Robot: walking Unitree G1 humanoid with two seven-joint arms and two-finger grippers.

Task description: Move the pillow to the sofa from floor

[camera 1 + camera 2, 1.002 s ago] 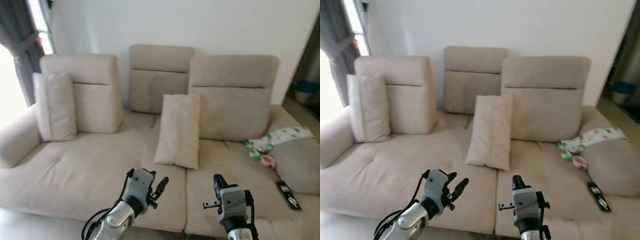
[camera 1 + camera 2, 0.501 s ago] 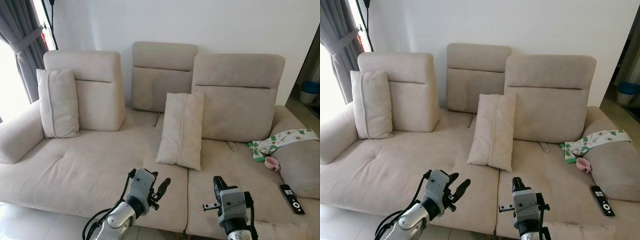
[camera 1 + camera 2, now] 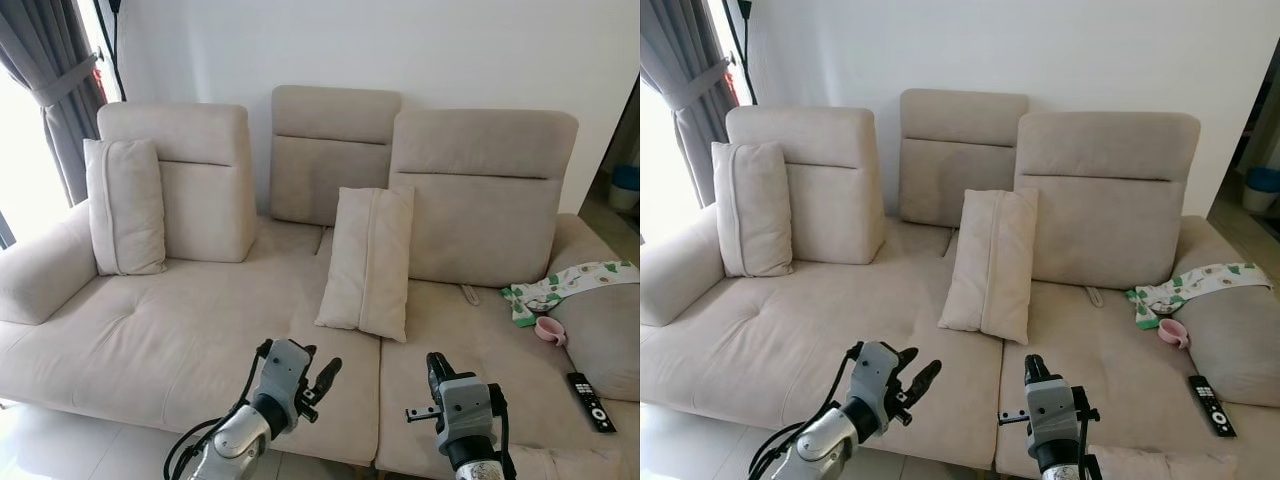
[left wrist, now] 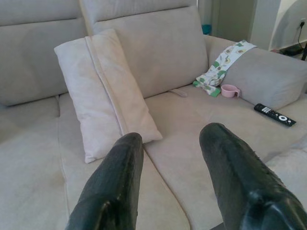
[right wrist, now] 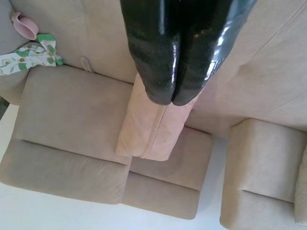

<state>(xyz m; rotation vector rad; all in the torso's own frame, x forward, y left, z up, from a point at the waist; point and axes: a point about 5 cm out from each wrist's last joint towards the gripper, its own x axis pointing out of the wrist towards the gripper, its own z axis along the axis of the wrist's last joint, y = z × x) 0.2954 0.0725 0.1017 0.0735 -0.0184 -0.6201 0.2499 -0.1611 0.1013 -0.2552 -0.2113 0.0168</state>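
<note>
Both grippers are held low in front of the robot, at about 6 o'clock of the head views, and neither holds anything. On the left gripper (image 4: 168, 177) the two black fingers stand clearly apart, with bare sofa cushion between them. On the right gripper (image 5: 172, 93) the two fingers are pressed together with no gap and nothing between them.

Compared with one second ago, the whole picture has shifted: the sofa (image 3: 150, 340) now sits a little more to the right and lower, and the curtain (image 3: 60, 90) at 10 o'clock shows more. This is the camera moving, not the things. The arms keep the same pose. A pillow (image 3: 367, 262) leans upright against the backrest, near the seam between the seats, just above the centre of the view, in the same place on the sofa as before. I judge that the pillow to be moved still lies low in front of the sofa and the robot is standing nearly still, so the task does not look nearly finished.

The left wrist view shows more clearly the small pink cup (image 4: 230, 90), the patterned cloth (image 4: 220, 64) and the remote control (image 4: 274, 114) on the right seat. The head views add a second pillow (image 3: 125, 205) at 9 o'clock and the pale pillow to be moved at the bottom edge, near 5 o'clock.
</note>
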